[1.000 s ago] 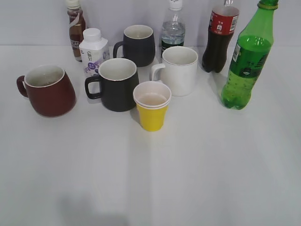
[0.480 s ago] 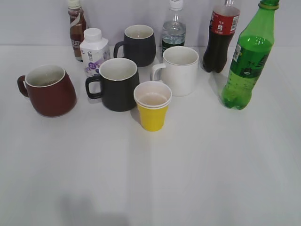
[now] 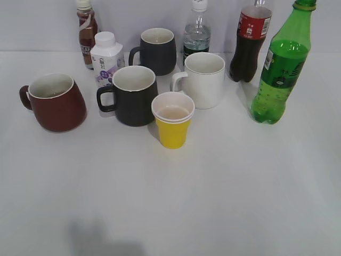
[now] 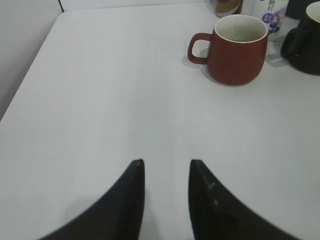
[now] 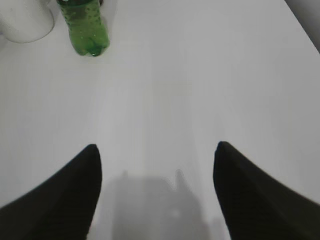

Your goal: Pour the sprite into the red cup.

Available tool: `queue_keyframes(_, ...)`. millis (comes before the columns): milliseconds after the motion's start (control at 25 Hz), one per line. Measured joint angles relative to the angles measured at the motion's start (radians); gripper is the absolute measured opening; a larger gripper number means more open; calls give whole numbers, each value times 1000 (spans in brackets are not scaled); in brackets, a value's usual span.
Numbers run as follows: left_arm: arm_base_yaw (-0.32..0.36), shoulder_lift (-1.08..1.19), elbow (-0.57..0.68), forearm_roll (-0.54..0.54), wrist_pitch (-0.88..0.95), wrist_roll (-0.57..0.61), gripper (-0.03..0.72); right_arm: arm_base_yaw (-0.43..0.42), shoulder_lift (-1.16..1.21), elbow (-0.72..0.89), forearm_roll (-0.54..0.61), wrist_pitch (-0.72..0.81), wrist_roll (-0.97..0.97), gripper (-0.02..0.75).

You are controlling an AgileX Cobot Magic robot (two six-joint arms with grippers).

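The sprite [image 3: 281, 66], a tall green bottle with no cap, stands upright at the right of the table; its base shows in the right wrist view [image 5: 86, 29]. The red cup [image 3: 54, 102] stands at the left, handle to the left; it also shows in the left wrist view [image 4: 238, 49]. My left gripper [image 4: 166, 162] is open and empty above bare table, well short of the red cup. My right gripper [image 5: 156, 147] is wide open and empty, well short of the sprite. Neither gripper shows in the exterior view.
Between cup and sprite stand two black mugs [image 3: 133, 95] [image 3: 156, 50], a white mug [image 3: 202, 79] and a yellow paper cup [image 3: 172, 120]. At the back stand a cola bottle [image 3: 249, 45], a clear bottle [image 3: 196, 33], a brown bottle [image 3: 85, 33] and a white bottle [image 3: 105, 57].
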Motion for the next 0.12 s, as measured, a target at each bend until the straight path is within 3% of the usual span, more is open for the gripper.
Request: queue_keyframes(120, 0, 0, 0, 0, 0, 0, 239, 0, 0, 0, 1, 0, 0, 520)
